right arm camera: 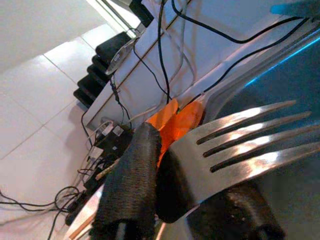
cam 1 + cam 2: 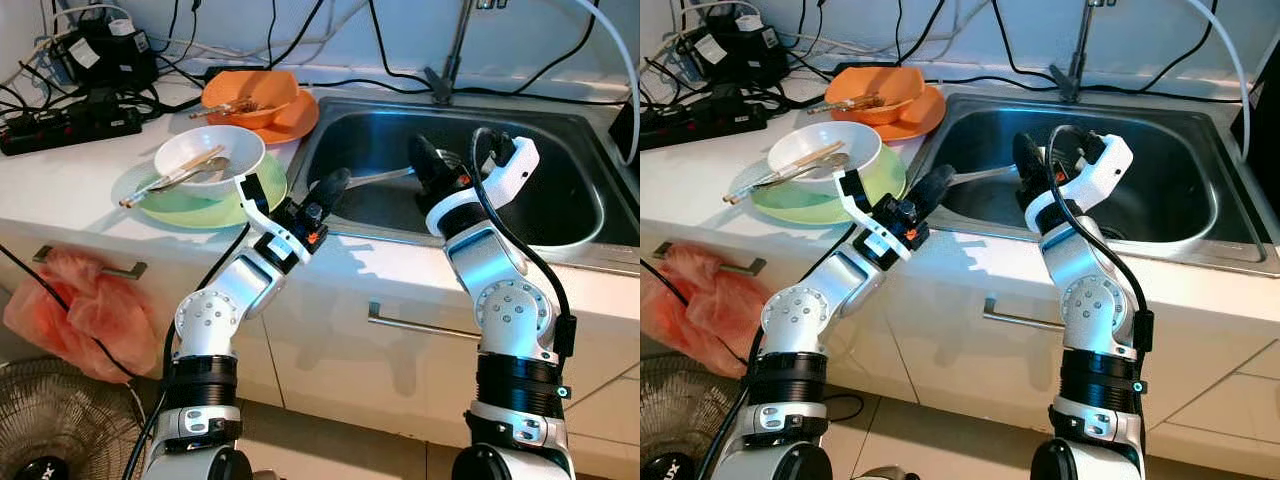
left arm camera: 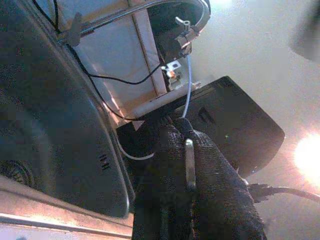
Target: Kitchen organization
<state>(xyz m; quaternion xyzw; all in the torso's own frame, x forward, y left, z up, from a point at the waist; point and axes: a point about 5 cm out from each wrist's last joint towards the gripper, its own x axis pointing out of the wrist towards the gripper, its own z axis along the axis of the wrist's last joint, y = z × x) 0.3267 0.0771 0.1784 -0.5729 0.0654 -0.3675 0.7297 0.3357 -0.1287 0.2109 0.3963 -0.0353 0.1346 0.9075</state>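
We stand before the table (image 2: 60, 190) with both arms lifted over the front edge of the steel sink (image 2: 560, 130). Our right gripper (image 2: 432, 165) is clenched on a metal fork (image 1: 235, 142); in the right wrist view its tines stick out past the black fingers (image 1: 131, 180). Our left gripper (image 2: 325, 192) is clenched on the thin metal handle (image 3: 189, 162) at the other end, a bright bar that runs across the sink between the two grippers, so it seems that both hold the same fork.

We judge the fork to be light, stiff and not fragile, but smooth and probably slippery, maybe wet. A hold on the flat handle near its middle looks safest to us, with the pads across the wide side; a hold near the tines could let it turn or slip.

On the table to the left a white bowl (image 2: 205, 150) with chopsticks (image 2: 175, 175) and a spoon sits on a green plate (image 2: 215, 208), and behind it an orange bowl (image 2: 250, 95) sits on an orange plate (image 2: 298, 120). The bowls look more fragile than the fork.

We cannot read any brand or writing; the labels on the power adapters (image 2: 100, 45) in the back are too small.
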